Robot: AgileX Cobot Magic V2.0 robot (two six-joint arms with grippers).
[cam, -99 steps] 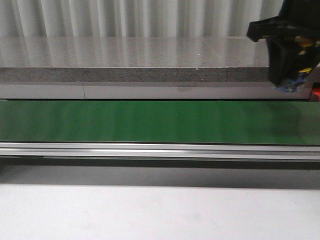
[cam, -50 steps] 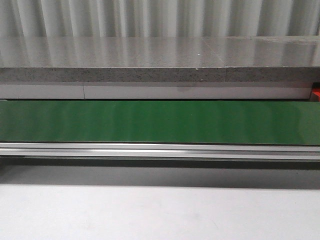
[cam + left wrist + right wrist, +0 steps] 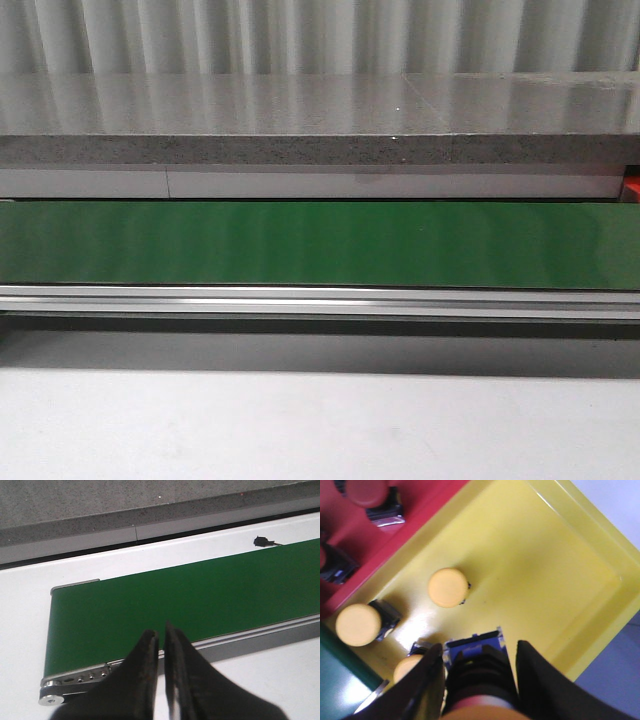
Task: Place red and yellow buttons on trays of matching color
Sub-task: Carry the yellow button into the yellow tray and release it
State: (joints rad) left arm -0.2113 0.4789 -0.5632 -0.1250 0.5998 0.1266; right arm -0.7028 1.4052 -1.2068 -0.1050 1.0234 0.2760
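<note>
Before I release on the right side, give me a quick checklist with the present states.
1. Right pincer over the yellow tray: ok.
2. Held button gripped between the fingers: ok; cap colour: cannot tell.
3. Spot below free of the three yellow buttons already placed: cannot tell, one sits close beside the left finger.
4. Clear of the red tray: ok.
5. Left pincer shut, idle over the green belt: ok.

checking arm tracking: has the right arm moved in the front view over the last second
Not in the front view. Earlier it hung at the upper right, over the grey ledge; by a second ago it had already left that view, off past that ledge's right end.
</note>
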